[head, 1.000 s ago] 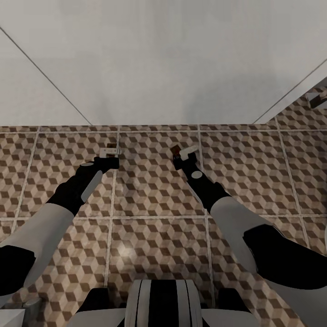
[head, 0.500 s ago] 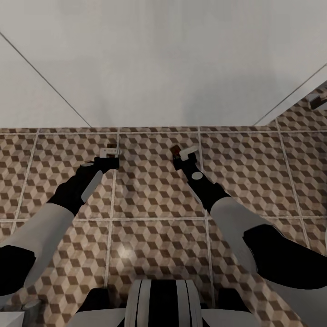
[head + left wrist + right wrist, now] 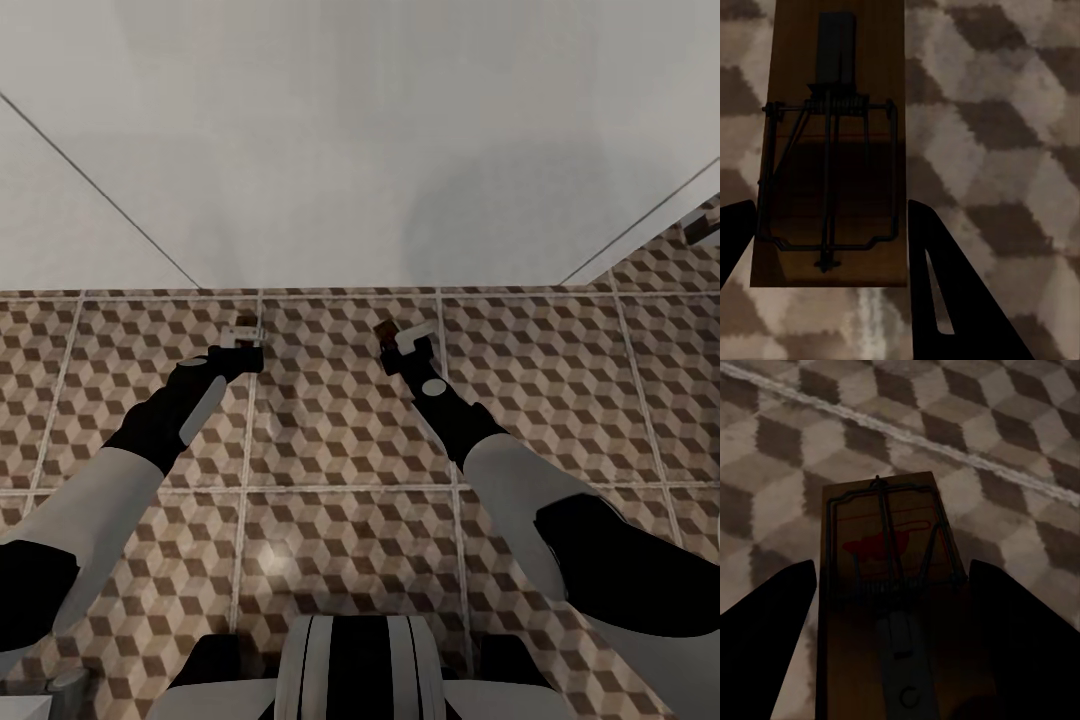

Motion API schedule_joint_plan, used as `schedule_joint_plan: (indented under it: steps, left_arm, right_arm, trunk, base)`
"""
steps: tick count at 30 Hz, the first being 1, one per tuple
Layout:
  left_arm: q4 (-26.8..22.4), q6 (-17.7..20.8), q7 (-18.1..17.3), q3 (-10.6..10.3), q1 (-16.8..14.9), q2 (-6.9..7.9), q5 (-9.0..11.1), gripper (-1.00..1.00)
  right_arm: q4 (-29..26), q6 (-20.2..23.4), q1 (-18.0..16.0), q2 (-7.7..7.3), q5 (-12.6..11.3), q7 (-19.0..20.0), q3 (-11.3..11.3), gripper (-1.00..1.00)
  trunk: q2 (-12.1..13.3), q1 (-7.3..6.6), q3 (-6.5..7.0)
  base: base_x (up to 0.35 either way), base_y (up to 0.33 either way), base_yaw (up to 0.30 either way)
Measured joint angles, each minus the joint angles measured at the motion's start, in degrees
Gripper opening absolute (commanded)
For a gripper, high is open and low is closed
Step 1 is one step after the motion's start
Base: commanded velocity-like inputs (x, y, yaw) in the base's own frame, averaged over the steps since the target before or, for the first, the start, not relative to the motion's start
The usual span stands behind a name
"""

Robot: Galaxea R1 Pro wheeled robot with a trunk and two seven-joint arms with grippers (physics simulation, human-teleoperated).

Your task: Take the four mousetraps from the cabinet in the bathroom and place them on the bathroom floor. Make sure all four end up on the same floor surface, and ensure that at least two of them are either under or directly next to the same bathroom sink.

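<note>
Down low, the left claw (image 3: 243, 338) pinches a mousetrap (image 3: 832, 142) between its dark fingers (image 3: 945, 292), and the right claw (image 3: 398, 335) pinches a second mousetrap (image 3: 889, 585) the same way. Each is a flat rectangular brown wooden board carrying dark wire; the right one shows a red mark. Both hang above the bathroom floor (image 3: 340, 420), square tiles printed with brown, beige and white cubes, near a smooth white wall (image 3: 380, 140).

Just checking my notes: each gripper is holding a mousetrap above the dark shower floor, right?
Not quite. Each gripper does hold a mousetrap, left gripper and right gripper, but the surface below is the cube-patterned bathroom floor, not a dark shower floor. The head view shows it; both wrist views show the same tiles behind the mousetraps.
</note>
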Motion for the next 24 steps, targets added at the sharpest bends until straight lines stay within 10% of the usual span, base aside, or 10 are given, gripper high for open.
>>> schedule_joint_plan:
  steps: [24]
  left_arm:
    - [0.0, -0.5, -0.2, 0.0, 0.3, 0.00, 0.0, -1.00]
  right_arm:
    - [3.1, -4.2, 0.0, -0.01, 0.0, 0.1, 0.1, -1.00]
  trunk:
    - [0.0, 0.00, 0.00]
  base:
    - [0.095, 0.000, 0.000]
